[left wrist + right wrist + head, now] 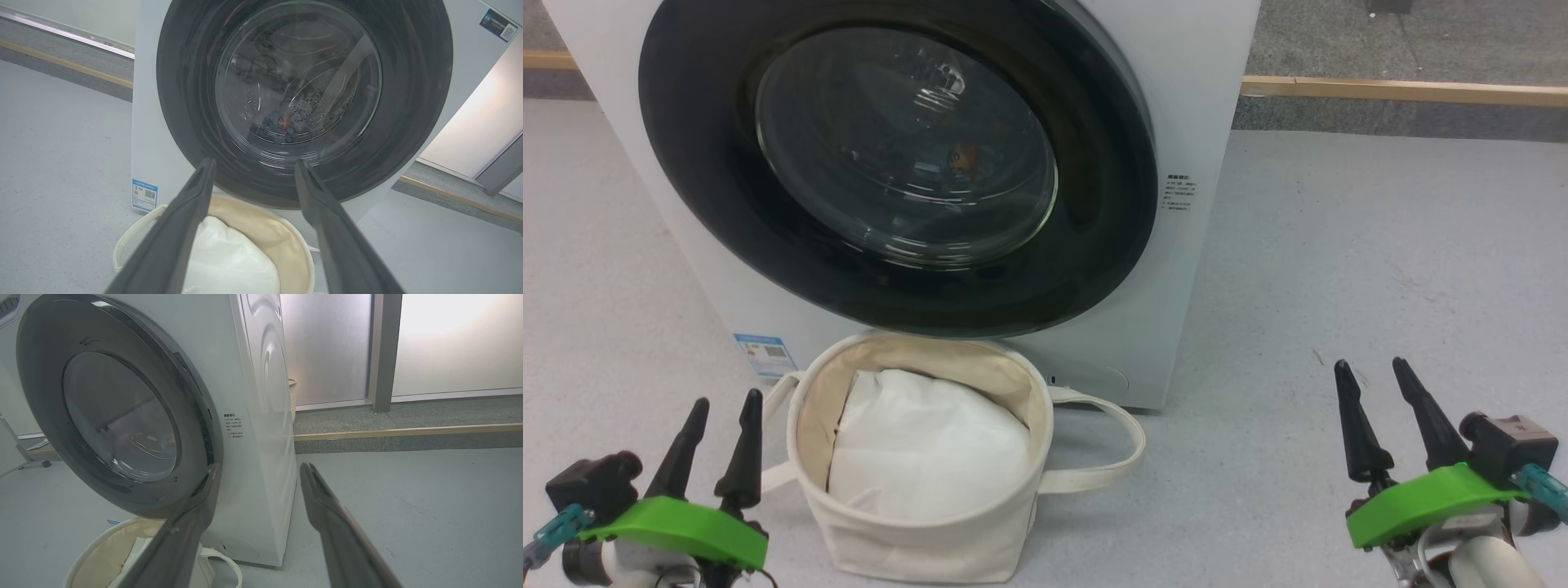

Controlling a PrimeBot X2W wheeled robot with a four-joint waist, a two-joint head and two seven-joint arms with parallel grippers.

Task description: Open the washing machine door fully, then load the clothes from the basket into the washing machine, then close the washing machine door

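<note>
Lower left: your left gripper (727, 398), jaws spread. Bottom centre: the basket (915, 531) holds a white pad (931, 449). Above: the washing machine door (1094, 204) looks shut, the clothes (964, 159) behind its glass. Lower right: right gripper (1370, 363), jaws spread.

Wooden strip (1405, 90) edges grey floor (1380, 269) behind a white cloth pad (927, 445).

washing machine door (898, 163) is gleaming glossy black around clear, reflecting glass | washing machine (1209, 82) is showing smooth white casing | basket (931, 543) is looking like matt cream canvas | cloth pad (931, 449) inside is looking soft, white, creased | floor (1380, 269) is appearing matt grey, finely speckled
</note>
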